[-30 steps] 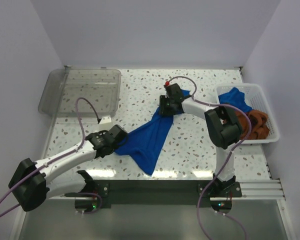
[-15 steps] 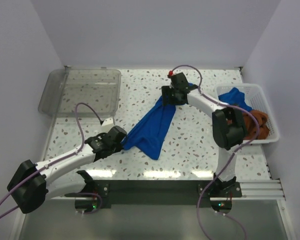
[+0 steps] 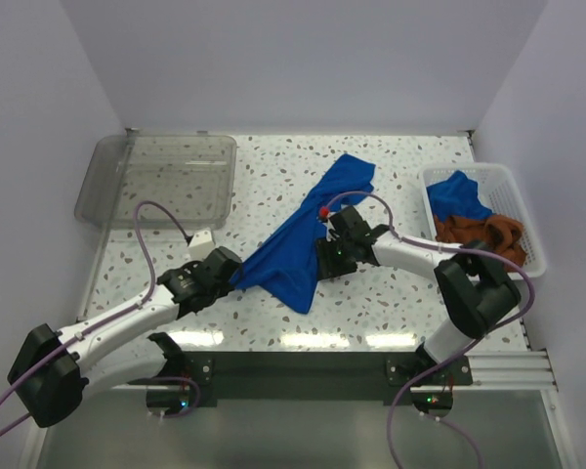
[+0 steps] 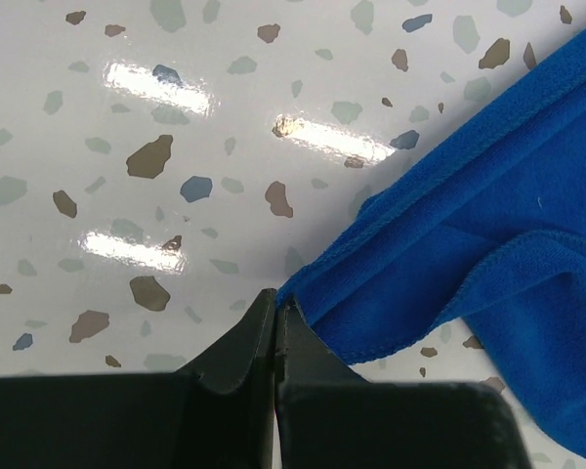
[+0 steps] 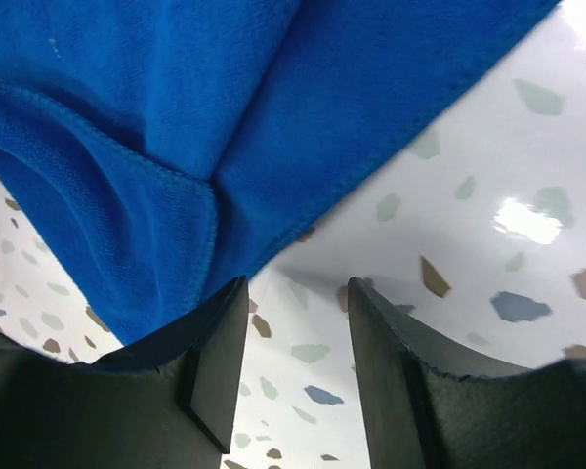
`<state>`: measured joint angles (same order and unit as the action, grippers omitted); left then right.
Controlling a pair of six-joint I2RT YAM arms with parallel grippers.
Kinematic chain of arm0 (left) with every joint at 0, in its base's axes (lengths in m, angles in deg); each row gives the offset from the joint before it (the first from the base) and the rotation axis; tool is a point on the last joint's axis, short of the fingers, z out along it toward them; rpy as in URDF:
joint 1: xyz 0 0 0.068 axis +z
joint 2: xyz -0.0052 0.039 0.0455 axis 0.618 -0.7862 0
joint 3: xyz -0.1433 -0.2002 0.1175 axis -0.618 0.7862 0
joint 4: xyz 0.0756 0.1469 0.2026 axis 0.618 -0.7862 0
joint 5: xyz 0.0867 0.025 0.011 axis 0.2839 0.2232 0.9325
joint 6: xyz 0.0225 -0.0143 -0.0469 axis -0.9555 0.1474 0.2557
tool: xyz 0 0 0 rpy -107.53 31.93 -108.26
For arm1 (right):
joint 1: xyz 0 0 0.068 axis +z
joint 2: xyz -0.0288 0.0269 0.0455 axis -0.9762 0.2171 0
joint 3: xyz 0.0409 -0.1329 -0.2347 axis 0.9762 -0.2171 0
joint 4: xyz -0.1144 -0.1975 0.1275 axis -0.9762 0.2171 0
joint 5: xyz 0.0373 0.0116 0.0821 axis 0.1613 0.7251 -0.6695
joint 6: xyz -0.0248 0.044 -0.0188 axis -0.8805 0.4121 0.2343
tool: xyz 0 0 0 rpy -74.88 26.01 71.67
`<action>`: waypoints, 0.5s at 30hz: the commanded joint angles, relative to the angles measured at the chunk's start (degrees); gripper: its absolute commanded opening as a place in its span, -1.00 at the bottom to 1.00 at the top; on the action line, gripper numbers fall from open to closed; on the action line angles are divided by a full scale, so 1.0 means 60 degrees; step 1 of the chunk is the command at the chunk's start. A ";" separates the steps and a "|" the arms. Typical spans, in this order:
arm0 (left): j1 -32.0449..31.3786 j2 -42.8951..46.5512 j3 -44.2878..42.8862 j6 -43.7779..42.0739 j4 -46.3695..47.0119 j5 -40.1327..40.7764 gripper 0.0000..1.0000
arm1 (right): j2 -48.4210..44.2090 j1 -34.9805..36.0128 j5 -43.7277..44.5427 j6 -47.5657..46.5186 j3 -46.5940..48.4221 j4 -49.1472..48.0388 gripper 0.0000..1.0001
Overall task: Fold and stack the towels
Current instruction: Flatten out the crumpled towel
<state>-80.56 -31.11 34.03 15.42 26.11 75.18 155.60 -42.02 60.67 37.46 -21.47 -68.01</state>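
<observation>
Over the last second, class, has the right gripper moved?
Yes. The right gripper came toward the table's near edge: from about level with the white basket's far end to about level with its near end, jaws open beside the blue towel.

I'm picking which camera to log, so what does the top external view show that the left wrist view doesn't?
Only the top external view shows the clear bin, the white basket holding spare towels, the right gripper open at the edge of the blue towel, and that towel's full diagonal stretch.
Only the left wrist view shows the left gripper shut on the towel's hemmed corner, with a fold lying beside it.
Both views show the blue towel and the speckled table.
</observation>
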 commanded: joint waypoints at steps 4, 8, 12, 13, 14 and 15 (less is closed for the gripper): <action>0.0049 -0.0005 -0.0250 -0.0043 -0.0127 0.0351 -1.00 | 0.0011 0.0451 -0.0360 0.0686 -0.0212 -0.1584 -0.09; 0.0049 0.0039 -0.0279 0.0001 -0.0245 0.0409 -1.00 | -0.0442 0.0465 0.0021 0.0716 -0.0213 -0.1599 -0.16; 0.0049 0.0068 -0.0250 0.0015 -0.0332 0.0482 -1.00 | -0.0459 0.0465 -0.0154 0.0701 -0.0096 -0.1672 -0.17; 0.0049 0.0068 -0.0264 0.0030 -0.0333 0.0497 -1.00 | -0.0400 0.0465 -0.0212 0.0687 -0.0081 -0.1702 -0.17; 0.0049 0.0054 -0.0265 0.0030 -0.0333 0.0497 -1.00 | -0.0313 0.0451 -0.0300 0.0716 -0.0081 -0.1818 -0.17; 0.0034 0.0054 -0.0279 0.0016 -0.0333 0.0497 -1.00 | -0.0181 0.0465 -0.0373 0.0730 -0.0095 -0.1906 -0.17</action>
<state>-80.56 -31.31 34.03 15.33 25.17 75.63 154.49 -39.27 59.88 41.11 -22.69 -76.30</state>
